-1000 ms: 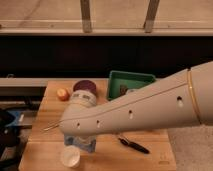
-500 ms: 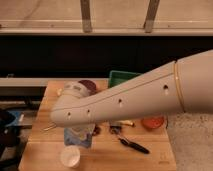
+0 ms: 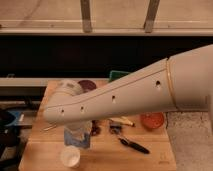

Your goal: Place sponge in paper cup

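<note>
My arm reaches in from the right across the wooden table (image 3: pixel 165 155). My gripper (image 3: pixel 78 129) hangs below the arm's end at the front left and is shut on the light blue sponge (image 3: pixel 77 137). The sponge sits just above and slightly behind the white paper cup (image 3: pixel 70 156), which stands upright near the table's front edge. The arm hides most of the gripper.
An orange-red bowl (image 3: pixel 152 120) is at the right. A black utensil (image 3: pixel 132 145) lies in front of the centre. A green tray (image 3: pixel 118 75) and a dark bowl (image 3: pixel 88 85) stand at the back. Small items (image 3: pixel 120 121) lie under the arm.
The arm has moved up slightly, showing more of the table beneath it. The sponge rose slightly with the gripper and stays above the cup. The cup has not moved.
</note>
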{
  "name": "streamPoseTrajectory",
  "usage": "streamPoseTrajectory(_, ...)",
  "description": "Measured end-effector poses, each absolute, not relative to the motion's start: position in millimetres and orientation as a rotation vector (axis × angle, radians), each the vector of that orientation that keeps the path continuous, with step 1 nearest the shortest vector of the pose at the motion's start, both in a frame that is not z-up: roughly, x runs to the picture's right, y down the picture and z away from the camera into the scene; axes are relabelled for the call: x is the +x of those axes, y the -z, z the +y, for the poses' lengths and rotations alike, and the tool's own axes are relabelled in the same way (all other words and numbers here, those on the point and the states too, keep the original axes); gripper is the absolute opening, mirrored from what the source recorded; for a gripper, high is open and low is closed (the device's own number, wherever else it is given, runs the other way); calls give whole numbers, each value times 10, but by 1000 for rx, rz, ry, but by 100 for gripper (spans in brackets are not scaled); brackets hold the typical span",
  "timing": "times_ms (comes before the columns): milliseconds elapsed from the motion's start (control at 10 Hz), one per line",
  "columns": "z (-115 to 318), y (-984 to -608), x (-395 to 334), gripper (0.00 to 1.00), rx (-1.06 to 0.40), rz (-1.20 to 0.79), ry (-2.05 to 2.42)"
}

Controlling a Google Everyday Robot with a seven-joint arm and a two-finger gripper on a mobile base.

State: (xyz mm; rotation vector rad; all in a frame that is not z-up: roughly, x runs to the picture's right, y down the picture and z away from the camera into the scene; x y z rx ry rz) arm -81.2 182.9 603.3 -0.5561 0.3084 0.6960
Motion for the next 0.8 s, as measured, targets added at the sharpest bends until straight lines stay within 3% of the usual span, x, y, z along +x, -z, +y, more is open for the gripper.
streamPoseTrajectory(800,1747,-5956,-894,0,-629,318,-670)
